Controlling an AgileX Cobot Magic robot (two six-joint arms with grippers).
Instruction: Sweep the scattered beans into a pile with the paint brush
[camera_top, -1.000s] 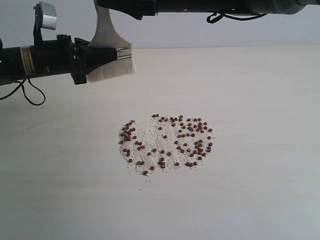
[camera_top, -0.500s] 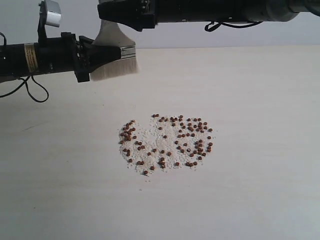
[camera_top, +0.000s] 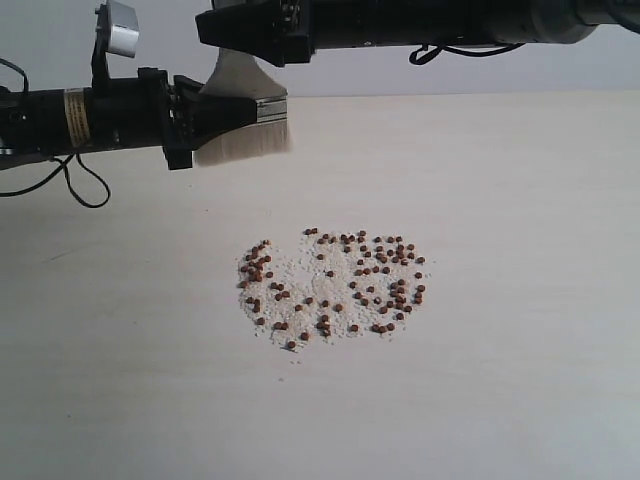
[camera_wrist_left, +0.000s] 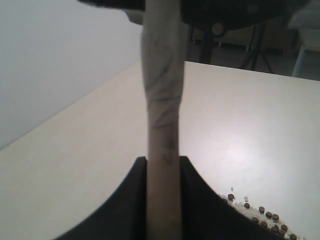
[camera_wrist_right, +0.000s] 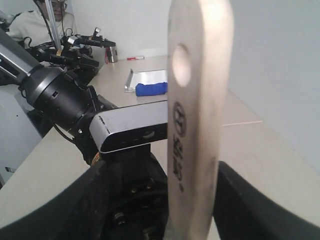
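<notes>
Exterior view shows the beans (camera_top: 330, 285) spread in a loose patch among whitish crumbs (camera_top: 300, 275) on the middle of the counter (camera_top: 520, 200), not yet gathered. They are tiny, round and light, so I judge a hard stroke would send them rolling; soft, slow passes suit them.

Farther back and to the left, the paint brush (camera_top: 250, 130) hangs above the counter, well apart from the beans, bristles (camera_top: 245, 150) pointing down. The left claw (camera_top: 195, 118) is clamped narrow on it beside the ferrule (camera_top: 265, 108). The bristles look soft and likely to splay. The wooden handle (camera_top: 235, 75) looks stiff and light, the sound place to hold.

Farthest back, the right claw (camera_top: 250, 35) has its jaws on either side of the handle. Whether they pinch it I cannot tell.
</notes>
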